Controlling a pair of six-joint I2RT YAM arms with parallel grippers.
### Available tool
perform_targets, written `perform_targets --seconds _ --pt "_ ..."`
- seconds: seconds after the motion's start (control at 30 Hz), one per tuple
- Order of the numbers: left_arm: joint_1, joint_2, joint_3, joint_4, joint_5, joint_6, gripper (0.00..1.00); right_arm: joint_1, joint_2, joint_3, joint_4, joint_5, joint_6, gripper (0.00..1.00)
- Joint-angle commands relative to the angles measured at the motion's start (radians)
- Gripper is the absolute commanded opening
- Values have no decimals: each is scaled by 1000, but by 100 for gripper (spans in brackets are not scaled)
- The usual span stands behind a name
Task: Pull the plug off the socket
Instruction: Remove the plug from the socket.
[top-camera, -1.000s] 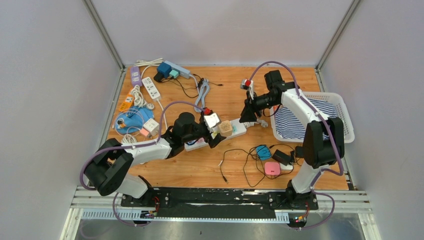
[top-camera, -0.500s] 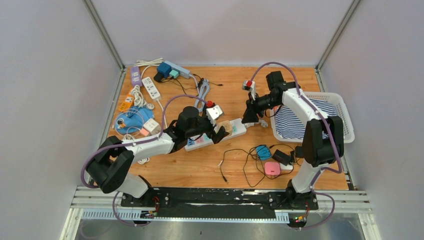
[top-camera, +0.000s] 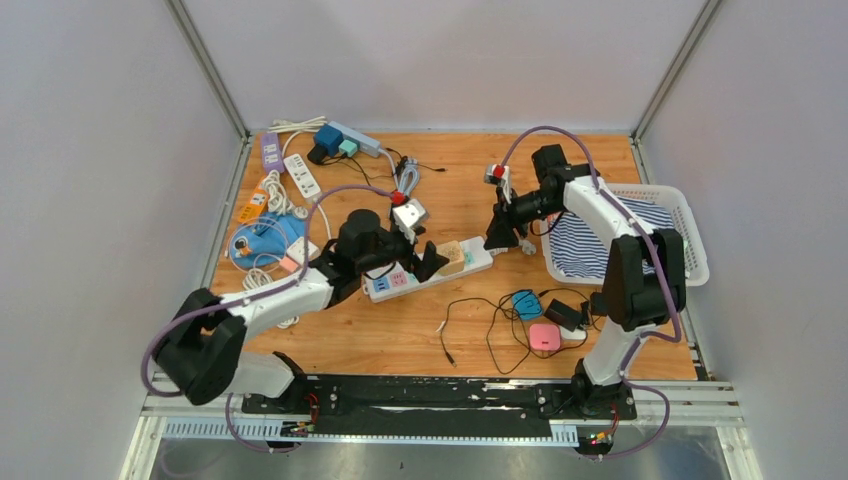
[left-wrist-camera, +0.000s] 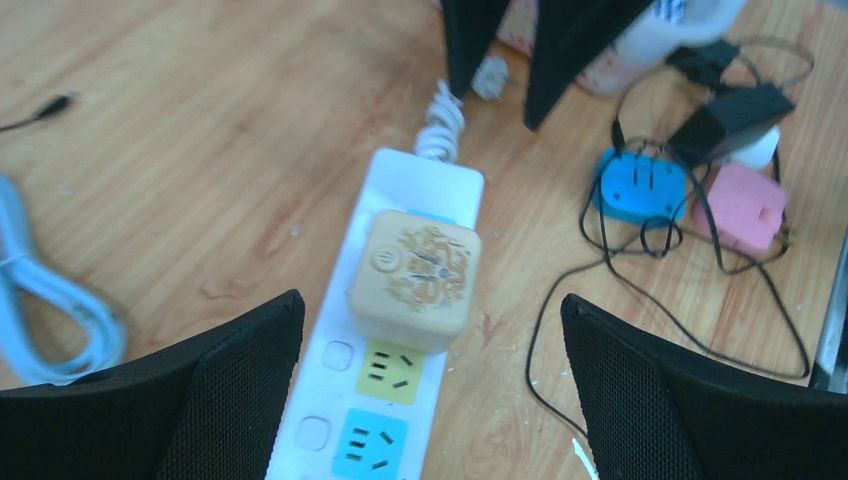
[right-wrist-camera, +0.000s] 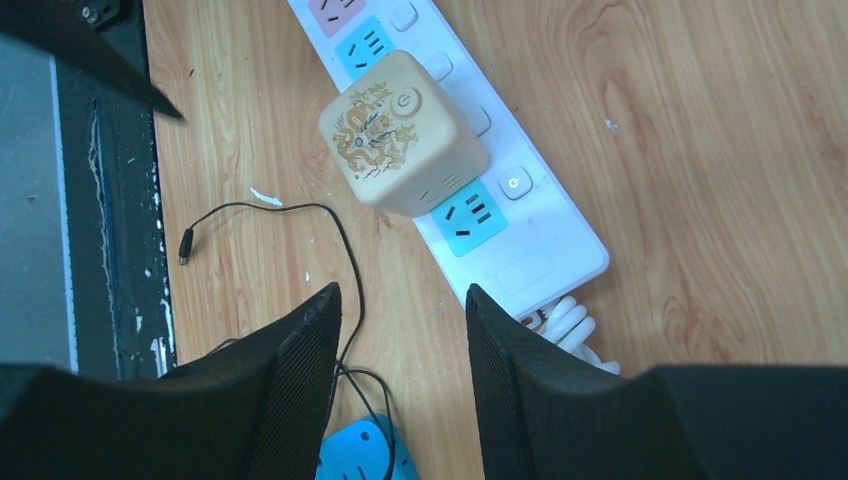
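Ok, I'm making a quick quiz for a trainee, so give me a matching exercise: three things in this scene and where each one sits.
Things:
1 tan cube plug
2 striped cloth
3 pink charger

Places:
A in the white basket
B on the table beside the blue plug
C plugged into the white power strip

Pairs: 1-C, 2-A, 3-B

Top camera looks down from high behind the near edge, whole table (top-camera: 380, 340) in frame. Both wrist cameras hover close, facing opposite ways along the power strip (left-wrist-camera: 425, 180), sharing the plug (left-wrist-camera: 415, 272).
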Motion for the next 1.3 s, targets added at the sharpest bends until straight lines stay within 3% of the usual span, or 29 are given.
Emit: perform_targets --seconds 0.0,0.13,0.17,0.27,0.37,0.77,1.27 --pt "51 -173 -30 19 40 -89 100 24 -70 -12 -40 -20 -118 52" --pt "51 -221 -57 17 -10 -79 100 60 -114 -33 -49 -31 -253 54" --pt "53 -232 -68 17 -23 -83 100 66 -128 -39 -71 -52 -365 55" --pt "65 -267 -99 17 -39 -113 100 78 -176 -47 -177 -112 -623 68" --pt "78 -287 -104 17 -76 -166 100 127 -205 -40 -179 -77 -690 72" --pt "94 -288 -198 11 -214 -124 100 266 -203 -61 99 157 -327 72" --pt "95 -191 -198 11 -379 -85 100 380 -38 -35 138 335 -254 76"
